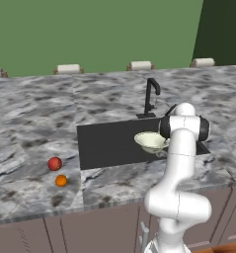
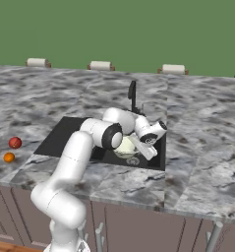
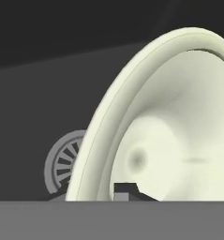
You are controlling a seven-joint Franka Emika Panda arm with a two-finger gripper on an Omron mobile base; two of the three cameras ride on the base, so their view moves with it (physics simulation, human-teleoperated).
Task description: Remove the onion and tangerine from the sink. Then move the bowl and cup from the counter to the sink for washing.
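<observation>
You have the bowl (image 1: 150, 141) over the sink (image 1: 107, 144), tilted, with the onion (image 1: 55, 163) and the tangerine (image 1: 61, 181) already out on the counter (image 1: 35, 113) to the left of the basin, near each other and well apart from your work. In the hand view the tool (image 3: 125, 190) sits nearly closed with the bowl's rim running between its tips, so it looks pinched on the rim; the drain (image 3: 63, 163) shows just behind and below the bowl (image 3: 179, 122). From the right base view the tool (image 2: 140, 147) is low at the right end of the basin, close to the faucet (image 2: 132, 97). To finish this step well, I'd bring the bowl down until its base meets the basin floor before you let the tool open, since a thin rim grip on a tilted bowl may let it swing or roll. Level it if you can, keep clear of the faucet, then open and lift straight up so the tips don't drag the rim.
</observation>
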